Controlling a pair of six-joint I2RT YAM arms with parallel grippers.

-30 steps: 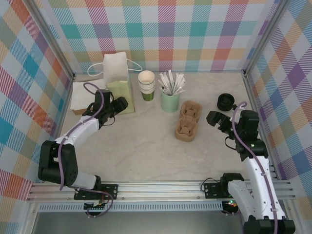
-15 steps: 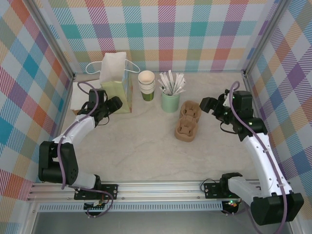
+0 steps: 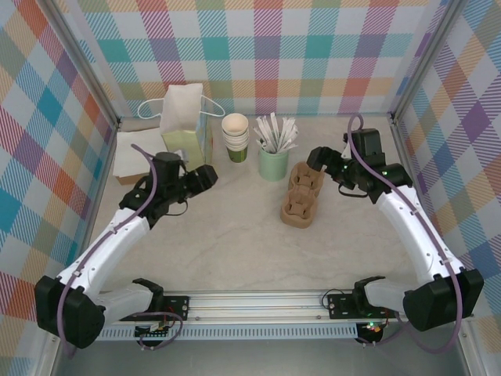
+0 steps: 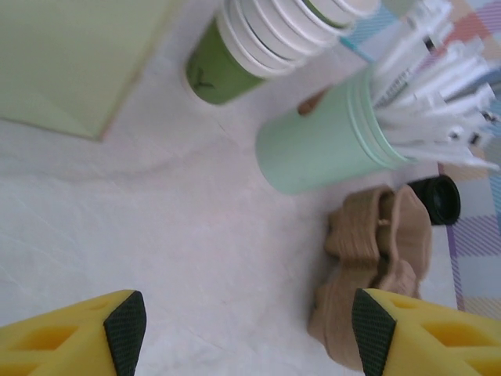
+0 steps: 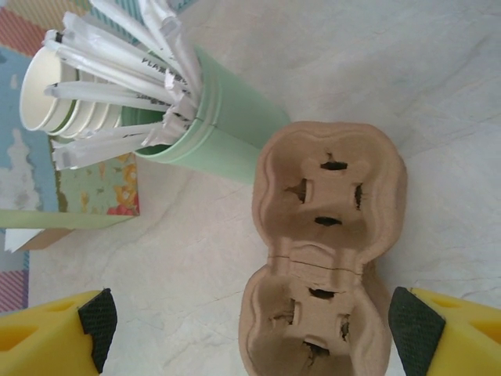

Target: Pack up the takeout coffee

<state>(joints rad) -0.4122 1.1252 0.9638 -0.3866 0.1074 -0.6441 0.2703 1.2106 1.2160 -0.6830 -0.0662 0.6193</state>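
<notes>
The takeout coffee is out of view. A stack of olive-green lidless cups point(image 3: 235, 138) stands at the back, with a small black round lid point(image 4: 437, 200) beyond the carrier in the left wrist view. The brown pulp cup carrier point(image 3: 300, 196) lies right of centre. My right gripper point(image 3: 319, 159) hovers open over it; in the right wrist view the right gripper point(image 5: 254, 329) has the carrier point(image 5: 329, 235) below its wide jaws. My left gripper point(image 3: 205, 177) is open above bare table, and in its own view the left gripper point(image 4: 248, 333) has nothing between its jaws.
A light green paper bag point(image 3: 186, 129) with white handles stands upright at the back left, with white napkins point(image 3: 131, 155) beside it. A mint-green cup of white stirrers point(image 3: 274, 160) stands between the cup stack and the carrier. Plaid walls close in three sides.
The bag now stands upright. My left gripper has drawn back from it and swung right toward the centre. My right arm has reached forward and left to above the carrier.
</notes>
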